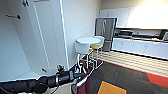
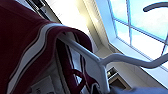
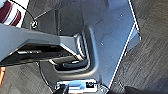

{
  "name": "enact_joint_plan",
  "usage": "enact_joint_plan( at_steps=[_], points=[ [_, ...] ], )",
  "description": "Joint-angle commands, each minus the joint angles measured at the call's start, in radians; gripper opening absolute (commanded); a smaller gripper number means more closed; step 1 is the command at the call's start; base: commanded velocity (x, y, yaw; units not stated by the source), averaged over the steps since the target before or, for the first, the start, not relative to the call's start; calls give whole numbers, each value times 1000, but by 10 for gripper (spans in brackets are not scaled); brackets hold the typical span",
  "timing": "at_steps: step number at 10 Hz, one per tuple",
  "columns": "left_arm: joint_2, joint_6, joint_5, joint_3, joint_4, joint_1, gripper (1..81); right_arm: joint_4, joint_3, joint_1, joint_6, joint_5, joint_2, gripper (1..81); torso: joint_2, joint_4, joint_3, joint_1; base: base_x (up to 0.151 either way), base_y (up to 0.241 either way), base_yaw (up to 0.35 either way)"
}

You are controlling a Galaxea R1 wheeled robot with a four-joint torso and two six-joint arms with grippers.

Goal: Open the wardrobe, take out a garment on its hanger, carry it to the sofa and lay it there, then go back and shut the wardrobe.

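One wardrobe [image 1: 30, 37] stands open, up and behind the left gripper [image 1: 75, 75]. One maroon garment [image 1: 83, 83] hangs just below that gripper on one white hanger [image 2: 82, 53], whose arm the left wrist view shows clearly. Whether the fingers grip it, I cannot tell.

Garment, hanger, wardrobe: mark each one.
garment [image 2: 22, 47], left wrist view, maroon shoulder with white stripe.
hanger [image 2: 82, 53], left wrist view, white arm below the hook.
wardrobe [image 1: 47, 37], head view, open white door.

Maroon garment [image 2: 22, 47] draped on white hanger [image 2: 100, 62]; wardrobe [image 1: 30, 37] open
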State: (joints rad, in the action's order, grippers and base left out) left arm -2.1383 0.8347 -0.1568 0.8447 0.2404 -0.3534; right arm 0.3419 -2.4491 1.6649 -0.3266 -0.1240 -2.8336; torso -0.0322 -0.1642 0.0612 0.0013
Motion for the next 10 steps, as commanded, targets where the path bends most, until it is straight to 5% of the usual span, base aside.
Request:
enact_joint_plan(
  at_steps=[1,7,8,10],
  points=[
    [12,-23,-106,-49,45,150,10,16,10,-23,1,47,11,811,0,0,0,0,0,0,-284],
    [20,-23,-106,-52,45,152,10,9,13,-26,-2,47,3,811,0,0,0,0,0,0,-284],
    [18,-23,-106,-52,45,150,10,9,13,-27,-2,46,3,811,0,94,0,0,0,0,-284],
    [18,-23,-106,-50,45,152,10,9,13,-30,-2,46,3,811,0,108,0,0,0,0,-284]
  ],
)
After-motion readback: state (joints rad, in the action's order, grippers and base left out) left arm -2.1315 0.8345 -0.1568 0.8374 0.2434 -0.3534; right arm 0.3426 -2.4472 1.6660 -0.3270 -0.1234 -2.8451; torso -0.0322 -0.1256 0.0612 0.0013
